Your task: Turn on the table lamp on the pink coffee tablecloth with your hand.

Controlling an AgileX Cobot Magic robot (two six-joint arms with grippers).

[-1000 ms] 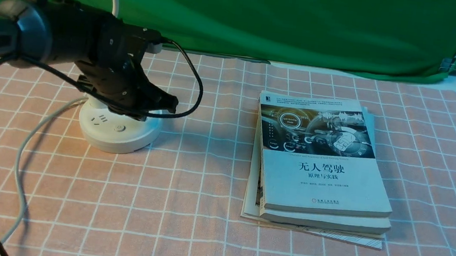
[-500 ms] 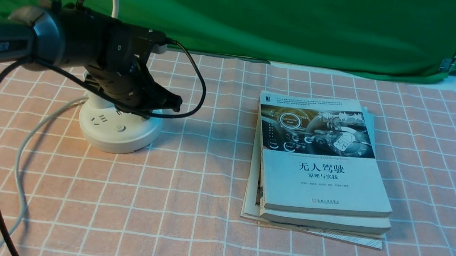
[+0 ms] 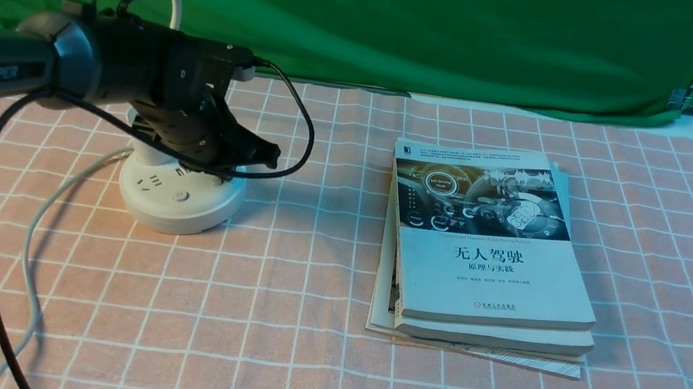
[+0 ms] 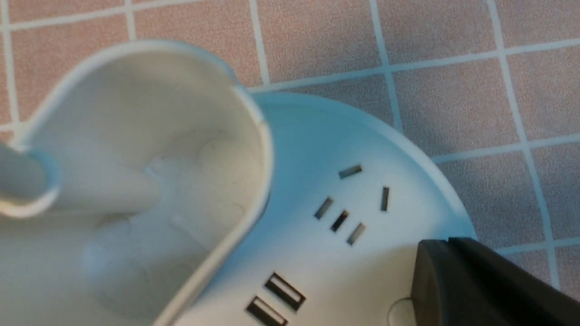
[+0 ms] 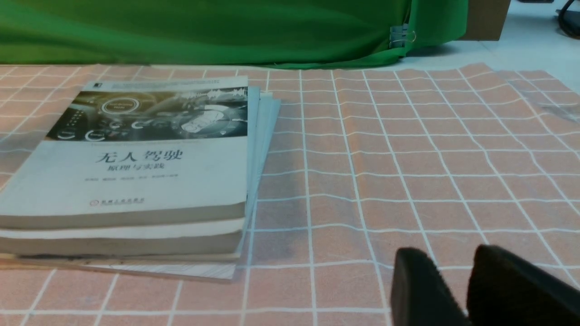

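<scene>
One press on the lamp's switch seems to be the step in hand, with the robot's left arm (image 3: 66, 57) reached in from the left. Its left gripper (image 4: 448, 244) is held low over the base, the fingers apparently together and nothing seen between them; a round button (image 4: 402, 313) is partly hidden behind them. Whether contact is made cannot be told. Next, the tips should be centred over the chosen button and pushed straight down, lightly enough that the base is not slid.

The table lamp (image 3: 175, 218) is stood upright on the left part of the pink coffee tablecloth (image 3: 298, 373), nearer its far edge than its near one. It is white, with a round base, slotted sockets, an open cup and a thin neck (the head is cropped, so light cannot be confirmed). A grey cord (image 3: 30, 275) is run towards the near left corner.

Farther right, stacked books (image 3: 495, 279) are left untouched, and the right gripper (image 5: 446, 253) is parked, its fingers narrowly parted.
</scene>
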